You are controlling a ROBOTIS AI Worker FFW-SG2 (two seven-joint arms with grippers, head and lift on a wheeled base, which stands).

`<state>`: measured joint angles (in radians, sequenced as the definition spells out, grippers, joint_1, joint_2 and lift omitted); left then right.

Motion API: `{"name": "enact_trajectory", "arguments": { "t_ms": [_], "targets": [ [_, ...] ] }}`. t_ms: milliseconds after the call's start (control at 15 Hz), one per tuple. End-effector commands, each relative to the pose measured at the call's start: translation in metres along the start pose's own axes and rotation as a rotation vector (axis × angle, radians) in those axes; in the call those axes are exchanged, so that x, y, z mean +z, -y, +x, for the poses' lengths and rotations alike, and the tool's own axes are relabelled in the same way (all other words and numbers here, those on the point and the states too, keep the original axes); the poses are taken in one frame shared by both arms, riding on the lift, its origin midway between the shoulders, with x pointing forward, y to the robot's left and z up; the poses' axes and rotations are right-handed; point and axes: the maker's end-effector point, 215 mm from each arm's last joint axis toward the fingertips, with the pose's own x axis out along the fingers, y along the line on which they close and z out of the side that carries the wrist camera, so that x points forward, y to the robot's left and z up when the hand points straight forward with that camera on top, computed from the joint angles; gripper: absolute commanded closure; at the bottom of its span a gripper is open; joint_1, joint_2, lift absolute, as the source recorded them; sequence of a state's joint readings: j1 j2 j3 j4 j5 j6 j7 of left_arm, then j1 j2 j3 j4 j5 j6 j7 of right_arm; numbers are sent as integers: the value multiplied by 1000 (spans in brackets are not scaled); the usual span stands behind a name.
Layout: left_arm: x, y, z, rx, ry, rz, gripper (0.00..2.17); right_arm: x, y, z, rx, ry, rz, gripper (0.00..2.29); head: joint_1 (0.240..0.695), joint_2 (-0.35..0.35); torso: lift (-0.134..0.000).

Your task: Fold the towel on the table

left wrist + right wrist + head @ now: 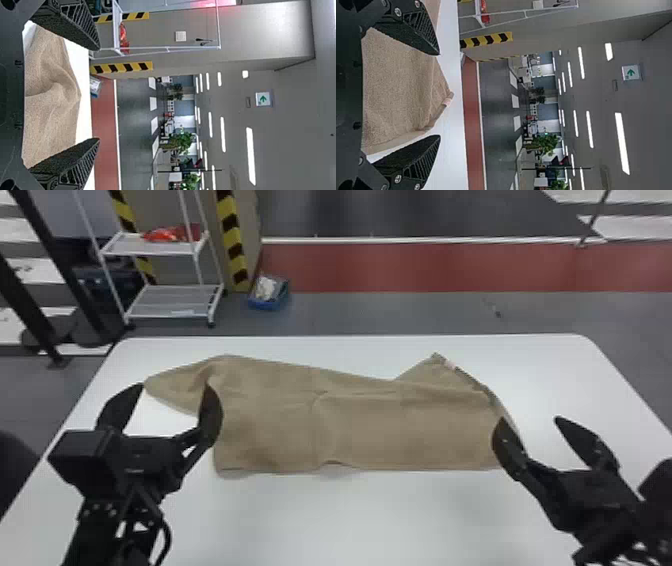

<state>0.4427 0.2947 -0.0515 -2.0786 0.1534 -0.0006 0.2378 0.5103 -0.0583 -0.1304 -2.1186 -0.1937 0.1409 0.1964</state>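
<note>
While the towel (360, 425) lies bumpy, left gripper (175, 386) at nine o'clock and right gripper (530, 419) at three are spread wide, maybe above it

From above and behind the left fingers (210, 417) and right fingers (587, 440), the head view looks forward and down. Each sideways wrist view sits close behind its fingers, facing out past the towel (360, 430) to the ceiling lights (251, 156). All three share towel, rack (130, 249) and red floor (425, 267) beyond the fingers.

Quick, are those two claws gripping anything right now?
Left end effector: open, holding nothing.
Right end effector: open, holding nothing.
</note>
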Motion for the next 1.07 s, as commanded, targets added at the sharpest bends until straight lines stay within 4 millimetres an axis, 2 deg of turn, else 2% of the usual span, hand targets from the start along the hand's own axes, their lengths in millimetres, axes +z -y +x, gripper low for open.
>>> {"name": "enact_trajectory", "arguments": {
  "t_ms": [0, 1000],
  "targets": [
    [1, 0, 0, -1, 2, 1, 76, 0, 0, -1, 1, -2, -3, 184, 695, 20, -128],
    [0, 2, 0, -3, 0, 1, 76, -14, 10, -3, -14, -43, -4, 194, 695, 6, -128]
  ]
}}
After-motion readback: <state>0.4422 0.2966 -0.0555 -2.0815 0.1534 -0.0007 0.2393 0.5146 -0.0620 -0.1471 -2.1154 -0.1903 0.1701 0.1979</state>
